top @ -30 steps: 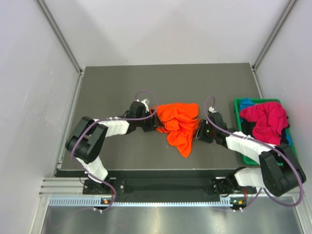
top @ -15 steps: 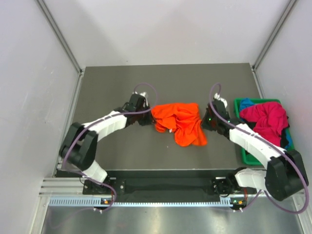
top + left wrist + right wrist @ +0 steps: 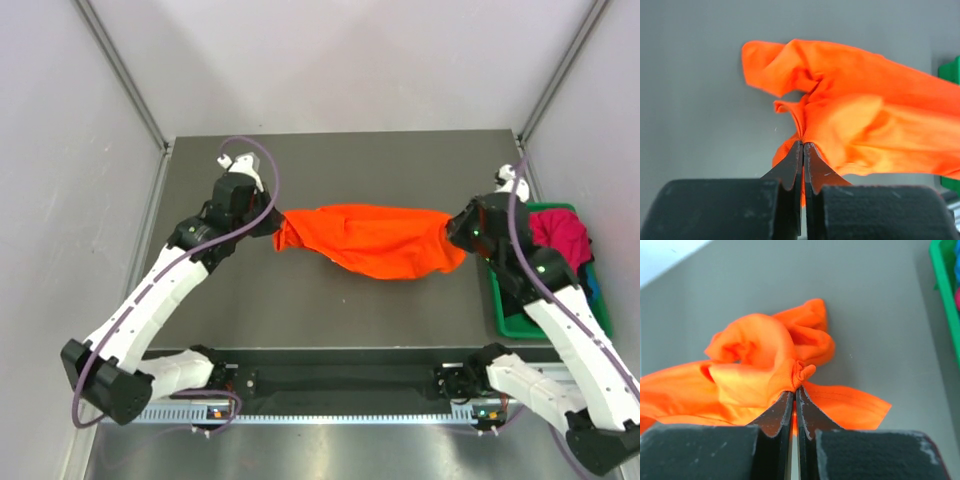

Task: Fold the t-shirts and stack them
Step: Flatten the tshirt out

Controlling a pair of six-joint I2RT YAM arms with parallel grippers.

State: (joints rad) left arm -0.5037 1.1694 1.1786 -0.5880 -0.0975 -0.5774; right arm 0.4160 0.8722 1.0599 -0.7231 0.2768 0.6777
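Now stretched sideways over the middle of the table [image 3: 330, 165]: orange t-shirt [image 3: 365, 240], pulled into a long band, sagging along its near edge and bunched at both ends. Hard to tell whether the sagging part touches the tabletop. Pinched at its left end by the left gripper [image 3: 272, 222], fingers pressed together on a gathered fold of cloth, a loose flap sticking out past the grip. Pinched at its right end by the right gripper [image 3: 452, 232], fingers likewise pressed tight on a small knot of fabric, more folds billowing beyond the tips. Nothing but orange cloth and bare tabletop ahead of either pair of fingers, apart from a green corner at the side of each wrist view. Further out, along the table's right edge: green bin [image 3: 500, 312], holding a crumpled magenta-red t-shirt [image 3: 560, 232], partly hidden behind the right arm [image 3: 565, 310]. Sliver of blue cloth [image 3: 597, 285] showing at the bin's right side, too little visible to make out its shape. Right end of the orange t-shirt near the bin's left wall, not over it.
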